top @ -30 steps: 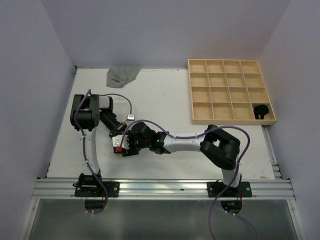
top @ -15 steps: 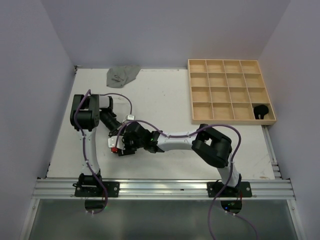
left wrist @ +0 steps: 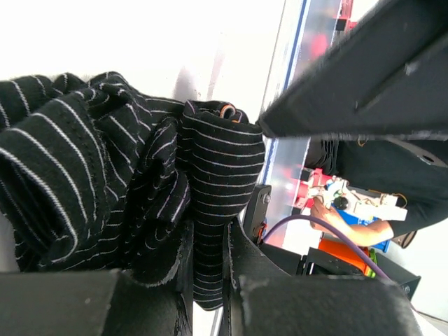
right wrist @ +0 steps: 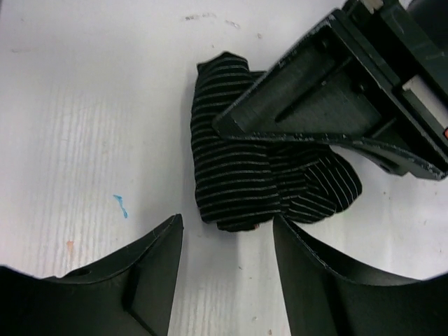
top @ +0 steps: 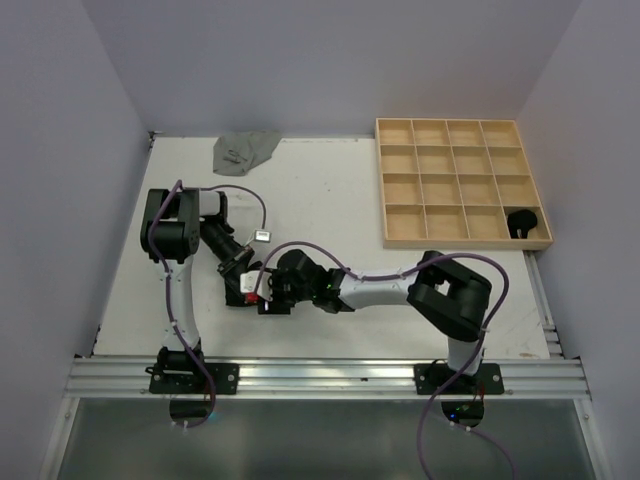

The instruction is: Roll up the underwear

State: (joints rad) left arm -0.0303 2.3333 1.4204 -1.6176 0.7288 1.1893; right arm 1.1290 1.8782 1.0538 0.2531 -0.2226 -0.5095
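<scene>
The black knit brief with thin white stripes (right wrist: 238,175) lies bunched into a soft, creased lump on the smooth white tabletop (right wrist: 84,105), upper centre in the right wrist view and low, left of centre in the top view. The left gripper (left wrist: 208,245) pinches a fold of it between hard black fingers. The right gripper (right wrist: 227,222) hangs at the lump's lower edge, its matte jaws spread wide and holding nothing.

**Right arm swings back to the right**

Half a second ago your right gripper (right wrist: 227,222) had pushed left, up against the left gripper (top: 244,284) pinching the underwear (right wrist: 234,182). It has since slid back right, past its starting spot, and its elbow (top: 455,296) has swung right too.
</scene>
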